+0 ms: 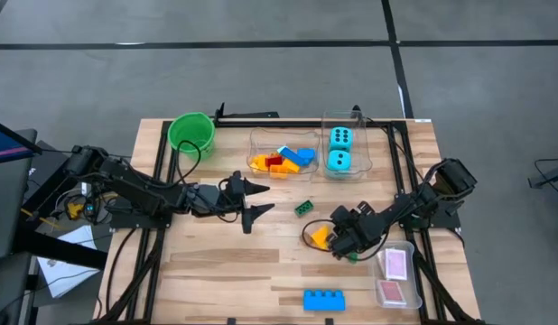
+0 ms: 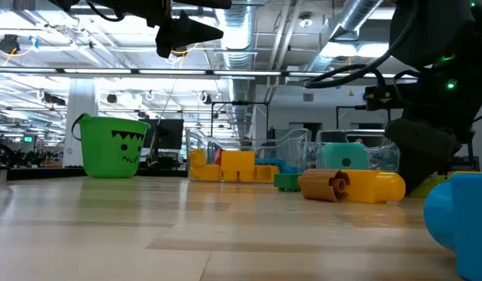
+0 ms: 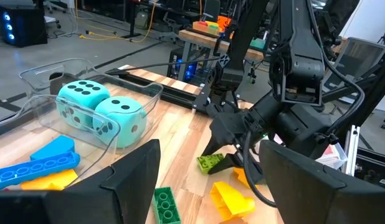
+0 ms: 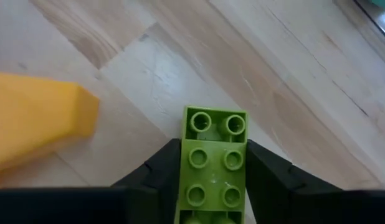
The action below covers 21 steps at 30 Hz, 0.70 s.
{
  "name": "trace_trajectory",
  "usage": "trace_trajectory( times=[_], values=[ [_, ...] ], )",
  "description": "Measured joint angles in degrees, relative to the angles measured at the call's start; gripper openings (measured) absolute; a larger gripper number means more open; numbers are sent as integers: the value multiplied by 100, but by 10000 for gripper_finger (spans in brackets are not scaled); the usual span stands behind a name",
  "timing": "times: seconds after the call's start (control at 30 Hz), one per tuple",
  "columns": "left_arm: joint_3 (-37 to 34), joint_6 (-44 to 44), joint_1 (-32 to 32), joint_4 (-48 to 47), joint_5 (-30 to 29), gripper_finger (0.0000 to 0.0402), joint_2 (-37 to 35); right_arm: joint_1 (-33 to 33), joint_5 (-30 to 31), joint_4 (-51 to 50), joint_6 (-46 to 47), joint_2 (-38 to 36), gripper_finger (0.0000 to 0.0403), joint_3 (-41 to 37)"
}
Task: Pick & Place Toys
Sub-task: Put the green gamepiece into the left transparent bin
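Note:
My right gripper (image 1: 344, 246) is low over the table's right half, shut on a lime-green brick (image 4: 214, 163), which also shows in the left wrist view (image 3: 209, 163). A yellow block (image 1: 320, 236) lies on the table right beside it. My left gripper (image 1: 257, 199) is open and empty, raised above the table's middle, and shows high in the low view (image 2: 188, 31). A dark green brick (image 1: 304, 208) lies flat just beyond its fingertips. A blue brick (image 1: 324, 300) lies near the front edge. Two cyan dice (image 1: 339, 150) sit in a clear tub. My right gripper pinches the lime-green brick by its two long sides (image 4: 185, 168), one finger on each side, with the fingers lying along the brick. The studded top faces the wrist camera and the brick's far end (image 4: 215, 119) sticks out past the fingertips. Whether it touches the table I cannot tell.
A green bucket (image 1: 190, 131) stands at the back left. A clear tub (image 1: 261, 144) with several coloured bricks stands at the back middle, beside the dice tub. A clear tub with pink cards (image 1: 396, 271) is at the front right. Bare wood lies at the front left.

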Motion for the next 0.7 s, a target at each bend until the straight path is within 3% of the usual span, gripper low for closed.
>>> trace_trajectory(
  times=[0.13, 0.37, 0.7],
  values=[
    [0, 6, 0, -88, 1, 270, 0, 57, 107, 116, -203, 23, 149, 90],
    [-2, 136, 5, -447, 64, 270, 0, 285, 749, 218, -1042, 22, 134, 499],
    [-2, -699, 165, -231, 1605, 270, 285, 766, 2170, 232, -2011, 18, 138, 1041]
  ],
)
